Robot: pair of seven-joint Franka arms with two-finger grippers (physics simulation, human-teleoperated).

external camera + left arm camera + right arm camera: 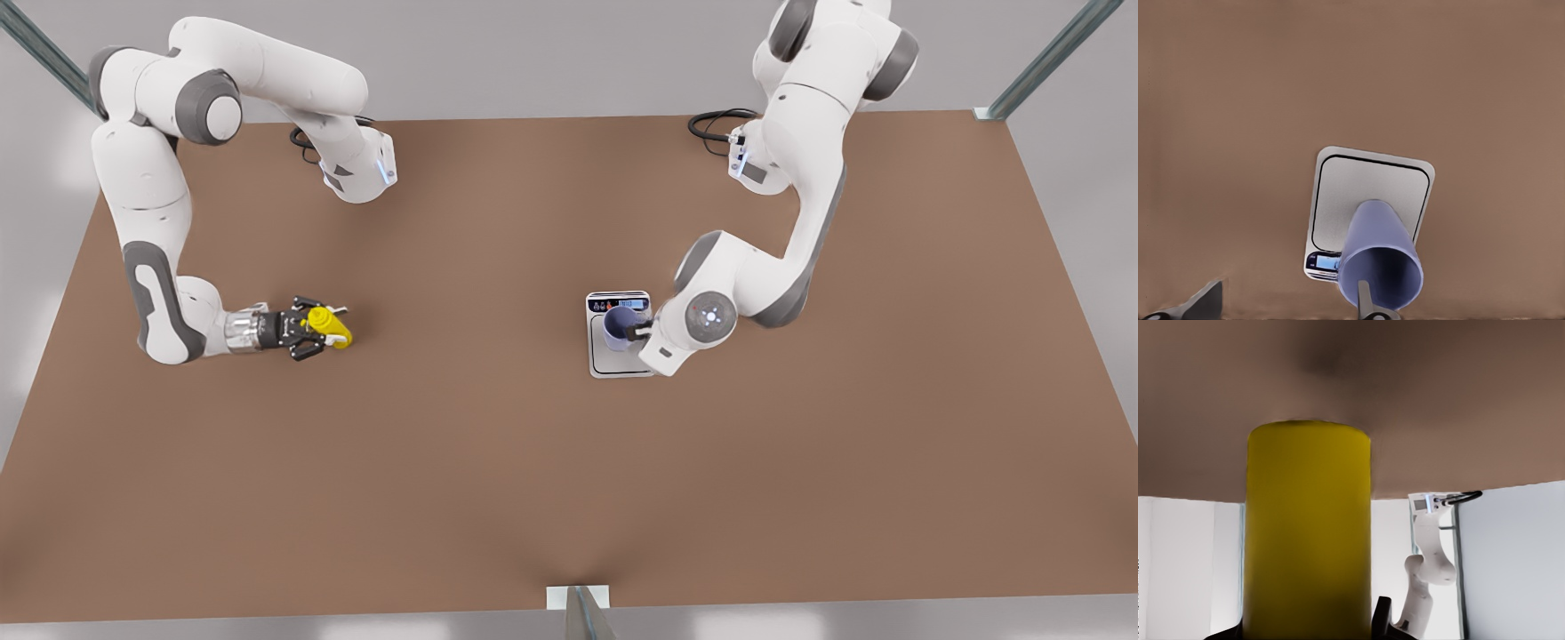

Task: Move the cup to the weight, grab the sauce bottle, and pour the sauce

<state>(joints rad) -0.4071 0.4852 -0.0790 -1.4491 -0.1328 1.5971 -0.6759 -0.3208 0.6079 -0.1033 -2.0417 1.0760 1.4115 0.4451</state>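
Lavender-blue, the cup (pixel 620 324) stands upright on the grey plate of the weight (pixel 613 360), toward the display end, which puts it where poured sauce would register on the scale. The left gripper (pixel 637 332), on the arm at the front view's right, is at the cup's rim: in the left wrist view one finger (pixel 1365 301) reaches down inside the mouth of the cup (pixel 1381 257), while the other stands well clear of the wall, jaws wide open after a rim grasp suited to setting a handleless tumbler down without tipping it. No pressure is on; judged as released. The weight (pixel 1358 200) lies flat on the brown table (pixel 800 462), square under the cup. On the front view's left the right gripper (pixel 322 329) comes in low and level along the table, jaws closed around the body of the yellow sauce bottle (pixel 329 327); the right wrist view has the sauce bottle (pixel 1308 533) directly ahead of the palm. A side grasp on the barrel leaves the nozzle free for tipping. Bottle and cup are well apart. Judgement: cup placement done or nearly so; lift, carry and pour remain.
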